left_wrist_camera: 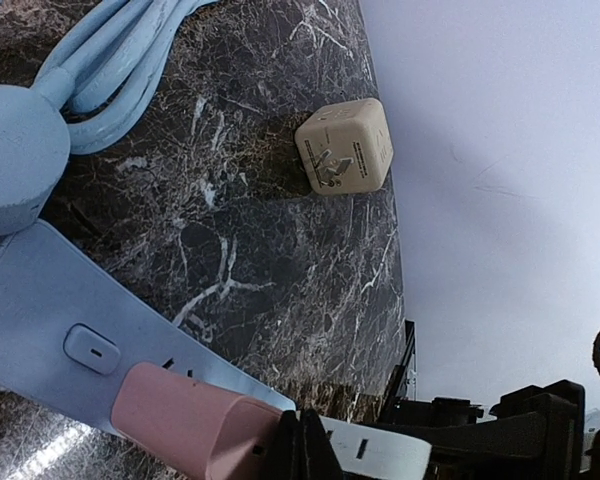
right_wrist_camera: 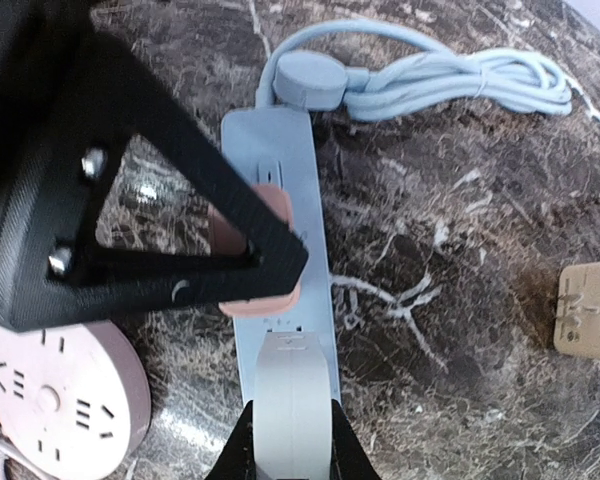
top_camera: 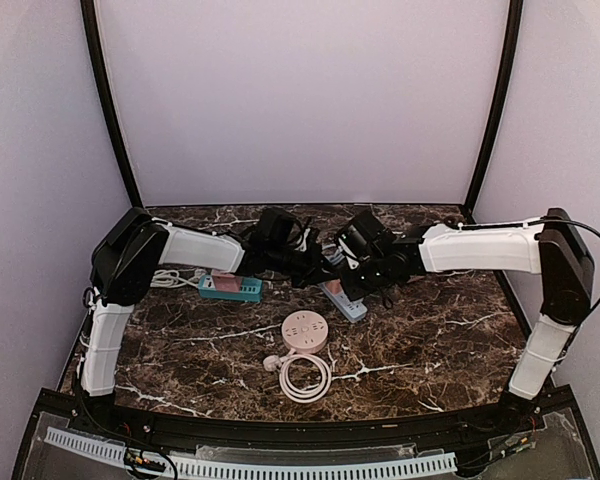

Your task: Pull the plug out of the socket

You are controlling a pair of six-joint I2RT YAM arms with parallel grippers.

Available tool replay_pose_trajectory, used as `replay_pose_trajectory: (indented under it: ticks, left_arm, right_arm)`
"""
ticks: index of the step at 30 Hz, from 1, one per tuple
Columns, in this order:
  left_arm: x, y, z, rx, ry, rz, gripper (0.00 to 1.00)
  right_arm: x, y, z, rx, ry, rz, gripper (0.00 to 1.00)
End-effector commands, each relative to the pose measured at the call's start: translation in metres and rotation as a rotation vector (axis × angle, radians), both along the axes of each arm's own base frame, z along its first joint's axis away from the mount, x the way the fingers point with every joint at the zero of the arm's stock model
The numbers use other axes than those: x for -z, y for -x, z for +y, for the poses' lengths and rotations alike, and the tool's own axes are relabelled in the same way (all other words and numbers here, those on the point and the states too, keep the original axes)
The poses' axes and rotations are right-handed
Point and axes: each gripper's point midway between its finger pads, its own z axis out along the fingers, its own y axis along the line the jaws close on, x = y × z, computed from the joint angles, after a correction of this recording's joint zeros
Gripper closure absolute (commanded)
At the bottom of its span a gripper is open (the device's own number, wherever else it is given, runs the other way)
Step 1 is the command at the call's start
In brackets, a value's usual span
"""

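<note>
On your desk [right_wrist_camera: 450, 250], a beige adapter cube [right_wrist_camera: 588, 310] and a round pink hub [right_wrist_camera: 50, 400] flank the blue power strip [right_wrist_camera: 270, 150], whose middle holds the pink plug [left_wrist_camera: 190, 420], half hidden behind your left gripper [left_wrist_camera: 300, 445], its grip impossible to judge, while your right gripper [right_wrist_camera: 290, 450] holds a white plug above the power strip.

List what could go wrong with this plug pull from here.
1. The right gripper holds a white plug, not the strip, so the strip may pivot or lift with the pink plug instead of letting it go.
2. The left gripper sits at the plug's edge and its hold is unclear, so it may slip off on the pull.
3. Both grippers crowd together over the strip, so a sharp pull could knock them together.
</note>
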Motion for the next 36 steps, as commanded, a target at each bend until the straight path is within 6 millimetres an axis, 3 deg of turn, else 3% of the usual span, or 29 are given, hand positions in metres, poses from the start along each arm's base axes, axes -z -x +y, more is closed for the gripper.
replay_pose_trajectory:
  ticks: [1, 6, 12, 17, 24, 30, 36]
  left_arm:
    - [0.112, 0.038, 0.055, -0.054, -0.346, 0.242, 1.0]
    - [0.097, 0.031, 0.047, -0.041, -0.32, 0.221, 1.0]
    - [0.057, 0.014, 0.027, -0.005, -0.264, 0.154, 1.0]
    - [0.006, -0.001, 0.004, 0.037, -0.188, 0.074, 1.0]
    - [-0.063, -0.009, -0.014, 0.08, -0.118, -0.023, 1.0]
    - [-0.092, -0.004, -0.011, 0.092, -0.105, -0.059, 1.0]
    - [-0.098, 0.003, -0.003, 0.096, -0.12, -0.064, 1.0]
  right_arm:
    - [-0.053, -0.027, 0.014, 0.038, -0.111, -0.155, 0.97]
    - [-0.055, -0.018, 0.002, 0.069, -0.125, -0.124, 0.97]
    - [-0.048, -0.012, -0.04, 0.173, -0.186, -0.059, 0.97]
    - [-0.039, -0.013, -0.074, 0.254, -0.341, 0.008, 0.96]
    - [-0.021, -0.008, -0.097, 0.303, -0.541, 0.101, 0.92]
    - [0.003, -0.005, -0.106, 0.332, -0.627, 0.171, 0.9]
    - [0.026, 0.002, -0.114, 0.367, -0.633, 0.226, 0.87]
